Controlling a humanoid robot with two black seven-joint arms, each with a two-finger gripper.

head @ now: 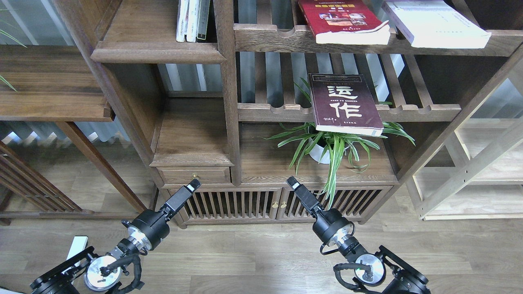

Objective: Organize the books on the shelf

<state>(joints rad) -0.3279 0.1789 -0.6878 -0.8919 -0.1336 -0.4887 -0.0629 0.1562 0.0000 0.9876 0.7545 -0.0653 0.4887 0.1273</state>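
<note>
Currently, head view: dark maroon paperback with white characters (345, 104) flat on slatted shelf (408, 111), front edge overhanging. Judged stiff, moderately heavy, glossy; take overhanging edge. Left pincer (194, 185), right pincer (292, 182) low, empty; finger gap: cannot tell.

Bright, even daylight; sharp focus
</note>
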